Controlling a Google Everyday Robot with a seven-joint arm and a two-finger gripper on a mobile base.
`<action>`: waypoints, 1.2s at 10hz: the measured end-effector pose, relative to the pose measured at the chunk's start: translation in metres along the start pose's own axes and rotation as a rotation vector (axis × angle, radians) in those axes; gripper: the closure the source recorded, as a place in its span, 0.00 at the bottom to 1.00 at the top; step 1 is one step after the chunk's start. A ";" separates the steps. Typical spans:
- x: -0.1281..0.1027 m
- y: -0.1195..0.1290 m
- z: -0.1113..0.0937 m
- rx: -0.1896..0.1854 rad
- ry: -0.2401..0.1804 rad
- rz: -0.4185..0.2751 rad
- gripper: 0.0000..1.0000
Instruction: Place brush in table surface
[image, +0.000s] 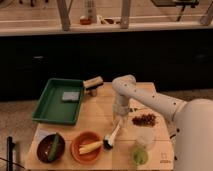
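Dark cabinets and a glass-fronted counter close off the back of the room, and in front of them stands the light wooden tabletop (100, 114) with everything on it. Over its middle the hand (118, 121) points straight down from the white arm, up and to the right of the orange bowl (75, 148). The upper end of the brush (113, 135) meets the underside of the hand. Its white handle slants down and left from there, and its black bristle head ends just beside the right rim of the orange bowl, at or very near the wood. Whether the hand is clamped on the handle or has let go of it, I cannot tell.

By my reading this is the setting-down step: the brush is down at the tabletop, or nearly so. The step calls for the head to be resting on bare wood and the handle to be free of the hand before the hand lifts straight up, so the handle does not drag.

Inside the orange bowl lies a yellow corn-like piece (91, 147). A dark bowl (42, 150) sits just left of the orange bowl, a green tray (55, 107) well up and left of it, and a heap of dark bits (144, 120) to its upper right.
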 end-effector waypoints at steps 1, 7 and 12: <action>-0.001 0.000 -0.002 -0.009 0.005 -0.004 0.20; -0.008 0.000 -0.016 -0.038 0.041 -0.011 0.20; -0.011 -0.002 -0.029 -0.043 0.059 -0.018 0.20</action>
